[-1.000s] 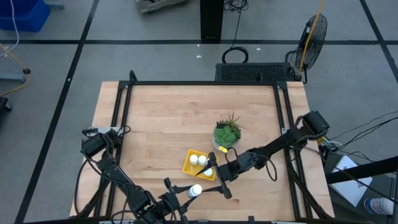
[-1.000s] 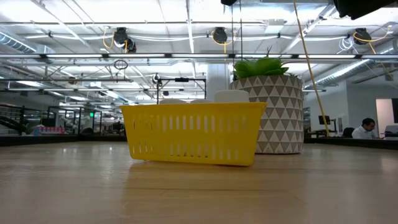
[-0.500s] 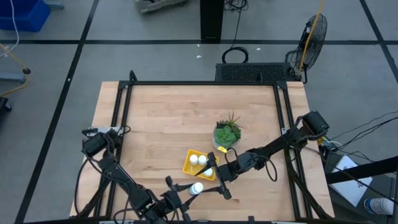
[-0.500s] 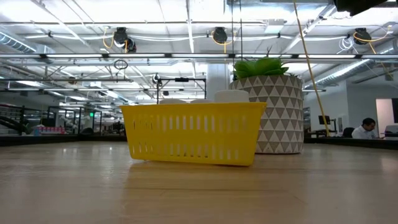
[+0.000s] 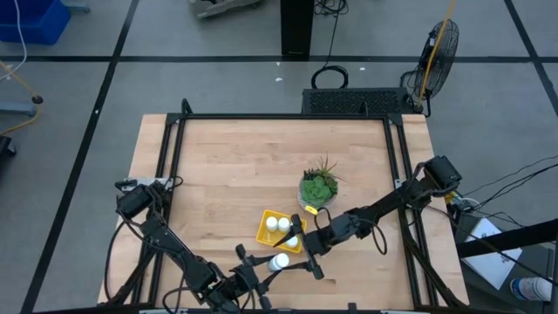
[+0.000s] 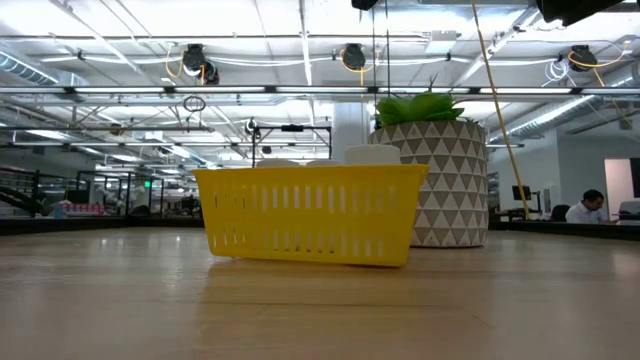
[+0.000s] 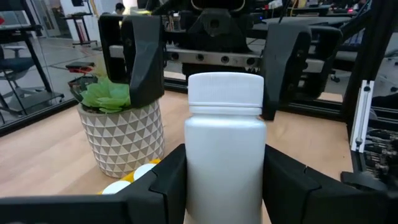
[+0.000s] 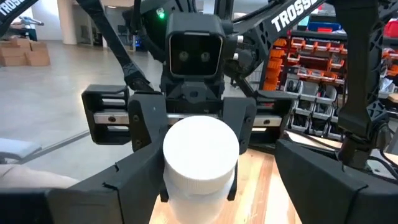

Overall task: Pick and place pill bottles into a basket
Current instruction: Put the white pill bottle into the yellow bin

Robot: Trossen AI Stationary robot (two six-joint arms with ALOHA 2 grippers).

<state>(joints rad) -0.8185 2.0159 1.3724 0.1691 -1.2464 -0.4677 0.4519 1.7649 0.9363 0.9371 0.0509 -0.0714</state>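
A white pill bottle [image 7: 225, 143] stands upright in my left gripper [image 5: 275, 263], which is shut on it just near of the yellow basket [image 5: 279, 230]. The basket rests on the table and holds three more white bottles [image 5: 272, 223]. My right gripper [image 5: 303, 253] is open and faces the left one. Its fingers [image 7: 140, 59] stand to either side of the held bottle's far side, apart from it. The right wrist view shows the same bottle [image 8: 200, 155] head-on between the left fingers. My left gripper pinches the bottle's lower body [image 7: 194, 180] between its two fingers [image 7: 163, 183], one on each side. The fingers lie about level and point toward the table's right side. The bottle stands upright, cap [image 7: 225, 90] up, lifted clear of the table.
A patterned pale pot with a green plant [image 5: 318, 187] stands just behind and to the right of the basket; in the low view this pot [image 6: 432, 185] stands right behind the basket [image 6: 310, 215]. Bare wooden tabletop [image 5: 227, 166] lies to the left and far side.
My left gripper has carried the bottle a little toward the table's right, closer to my open right gripper. The bottle stays upright and clear of the table.
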